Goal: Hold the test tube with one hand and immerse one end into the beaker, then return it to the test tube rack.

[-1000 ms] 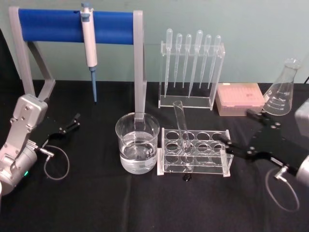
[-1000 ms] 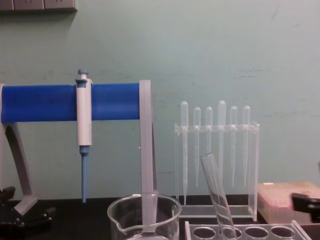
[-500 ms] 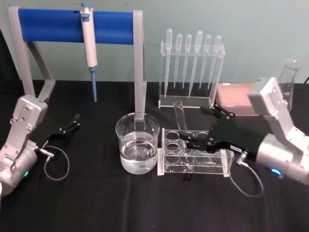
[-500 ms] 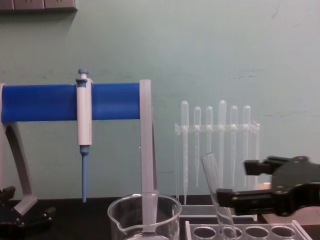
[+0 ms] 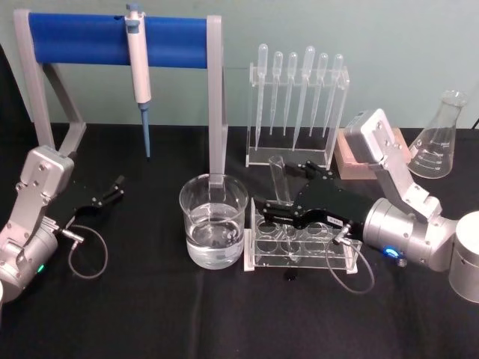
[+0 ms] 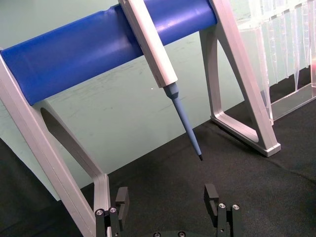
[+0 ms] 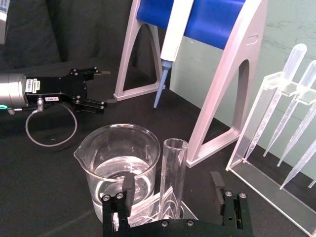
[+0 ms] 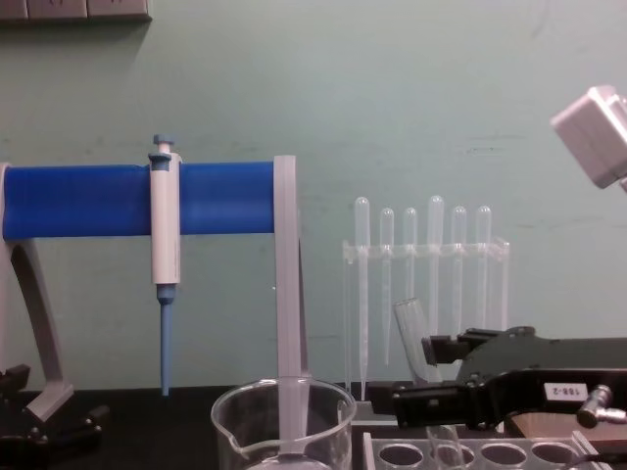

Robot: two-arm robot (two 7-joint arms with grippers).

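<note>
My right gripper (image 5: 279,184) reaches in from the right over the rack (image 5: 299,259). Its fingers are spread wide on either side of the test tube (image 5: 278,173). In the right wrist view there is a gap between the glass (image 7: 174,163) and each finger (image 7: 128,186), so I hold nothing. The tube stands in the second hole from the rack's left end, leaning, with its open rim up. My gripper hides its lower half in the head view, and the wrist view does not show its round bottom either. In the chest view the tube (image 8: 411,327) shows above my fingers, and the rack is cut off at the lower edge.

The beaker (image 5: 213,221) sits just left of the rack, partly filled with clear liquid, and its base is cut off in the chest view.

My left gripper (image 6: 167,197) rests at the table's left side, well apart from all this, fingers parted and empty.
</note>
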